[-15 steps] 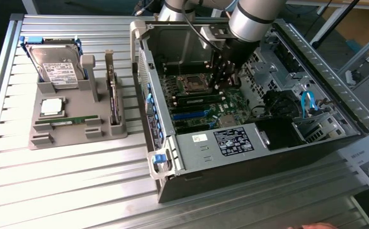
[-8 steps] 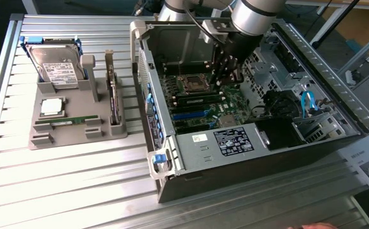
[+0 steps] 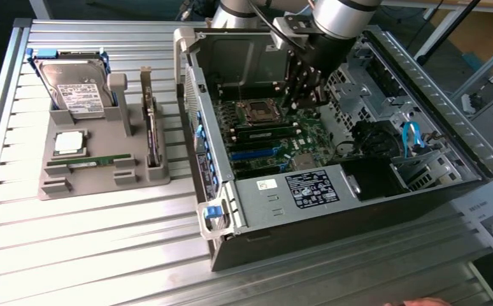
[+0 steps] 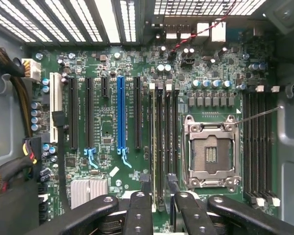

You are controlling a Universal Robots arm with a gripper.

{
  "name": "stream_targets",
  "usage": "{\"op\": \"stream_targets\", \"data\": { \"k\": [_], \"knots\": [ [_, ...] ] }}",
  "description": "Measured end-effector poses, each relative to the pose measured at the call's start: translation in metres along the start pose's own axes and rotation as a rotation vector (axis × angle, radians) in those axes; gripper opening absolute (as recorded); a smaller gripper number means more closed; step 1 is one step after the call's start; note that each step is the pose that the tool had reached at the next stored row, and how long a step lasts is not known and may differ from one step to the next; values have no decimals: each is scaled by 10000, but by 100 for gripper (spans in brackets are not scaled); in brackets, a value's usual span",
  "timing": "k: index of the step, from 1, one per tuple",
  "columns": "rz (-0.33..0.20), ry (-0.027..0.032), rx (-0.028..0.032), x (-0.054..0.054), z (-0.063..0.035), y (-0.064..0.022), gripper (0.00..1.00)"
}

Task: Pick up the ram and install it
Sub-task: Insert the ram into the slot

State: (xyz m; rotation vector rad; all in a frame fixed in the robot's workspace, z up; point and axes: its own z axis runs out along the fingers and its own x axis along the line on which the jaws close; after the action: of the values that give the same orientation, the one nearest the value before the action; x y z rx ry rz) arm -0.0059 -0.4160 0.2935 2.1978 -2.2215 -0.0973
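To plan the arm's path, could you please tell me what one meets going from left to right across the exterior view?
the ram → the dark card standing on edge → the processor socket → the gripper → the blue cable

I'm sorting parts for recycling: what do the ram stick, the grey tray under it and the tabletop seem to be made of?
The ram: green circuit-board laminate, matte, with a pale label. The grey tray: probably plastic, going by its dull, even colour and blocky posts. The tabletop: likely aluminium, with silvery ribbed slats that catch the light.
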Motion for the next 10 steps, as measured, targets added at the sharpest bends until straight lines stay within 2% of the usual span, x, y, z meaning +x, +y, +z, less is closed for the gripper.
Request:
{"op": "stream_targets", "data": {
  "k": [10],
  "knots": [
    [0, 0, 0, -7, -200, 11, 25]
  ]
}}
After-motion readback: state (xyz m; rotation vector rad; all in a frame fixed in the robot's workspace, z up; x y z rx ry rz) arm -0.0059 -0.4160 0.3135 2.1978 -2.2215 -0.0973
